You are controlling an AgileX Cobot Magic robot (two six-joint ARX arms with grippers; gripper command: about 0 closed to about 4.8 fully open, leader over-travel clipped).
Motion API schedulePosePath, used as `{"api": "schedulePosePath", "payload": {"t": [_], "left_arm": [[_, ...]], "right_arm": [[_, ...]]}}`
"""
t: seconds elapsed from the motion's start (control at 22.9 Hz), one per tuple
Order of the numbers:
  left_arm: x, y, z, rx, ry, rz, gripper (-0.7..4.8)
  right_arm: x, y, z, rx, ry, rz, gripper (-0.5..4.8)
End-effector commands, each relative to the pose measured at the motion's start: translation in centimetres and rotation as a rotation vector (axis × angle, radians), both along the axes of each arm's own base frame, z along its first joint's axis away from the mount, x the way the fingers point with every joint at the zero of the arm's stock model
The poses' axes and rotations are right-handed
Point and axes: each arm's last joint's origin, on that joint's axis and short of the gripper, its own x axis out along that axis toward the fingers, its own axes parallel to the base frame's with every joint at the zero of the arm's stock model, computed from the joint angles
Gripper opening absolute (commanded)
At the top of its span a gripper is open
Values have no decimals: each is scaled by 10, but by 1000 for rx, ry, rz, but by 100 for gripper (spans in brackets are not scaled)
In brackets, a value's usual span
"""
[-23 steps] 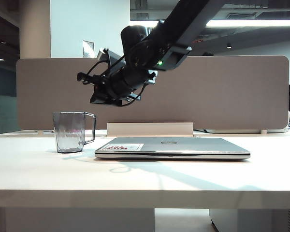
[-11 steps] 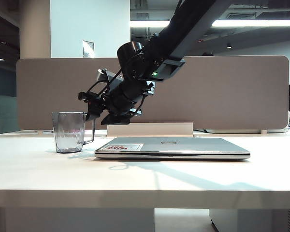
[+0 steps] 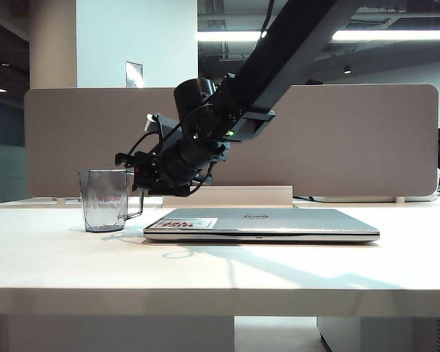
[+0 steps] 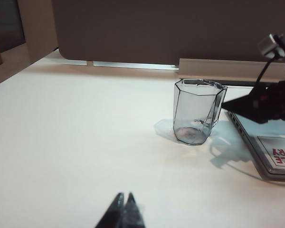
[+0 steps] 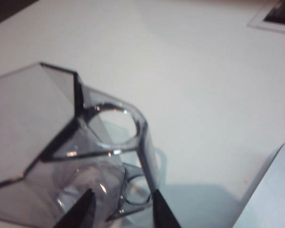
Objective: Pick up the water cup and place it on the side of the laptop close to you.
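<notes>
With the water cup (image 3: pixel 104 199) upright on the white table (image 3: pixel 220 271), just left of the closed laptop (image 3: pixel 279 222), my right gripper (image 5: pixel 119 208) hangs at its handle, fingers (image 5: pixel 80 211) spread either side of the loop, gripping nothing. Left gripper (image 4: pixel 123 211) hangs above the table, well apart, fingertips pressed together.

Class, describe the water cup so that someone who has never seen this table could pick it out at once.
On the pale table, find the closed silver laptop. Just off its left end, by the red-printed sticker, stands the water cup, upright. It is the only see-through thing: grey-tinted, faceted, with a squared handle where the right gripper hovers open.
</notes>
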Motion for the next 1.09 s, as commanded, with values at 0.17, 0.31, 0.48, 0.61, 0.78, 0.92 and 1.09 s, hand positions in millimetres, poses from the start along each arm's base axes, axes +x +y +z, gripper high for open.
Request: {"api": "schedulePosePath", "payload": {"t": [0.17, 0.31, 0.48, 0.61, 0.78, 0.92, 1.09], "left_arm": [[0, 0, 2, -3, -10, 1, -3], [0, 0, 2, -3, -10, 0, -3], [0, 0, 2, -2, -11, 0, -3], [0, 0, 2, -3, -11, 1, -3], [0, 0, 2, -2, -10, 0, -3], [0, 0, 2, -3, -10, 0, -3], [0, 0, 2, -3, -11, 0, -3]], "right_arm": [[4, 1, 8, 58, -22, -34, 174], [8, 3, 3, 85, -6, -46, 174], [10, 6, -2, 87, -7, -47, 174], [12, 6, -5, 106, -3, -55, 166], [12, 6, -3, 119, -18, -54, 163], [13, 6, -2, 128, -21, -56, 116], [16, 4, -6, 195, 17, -82, 116]]}}
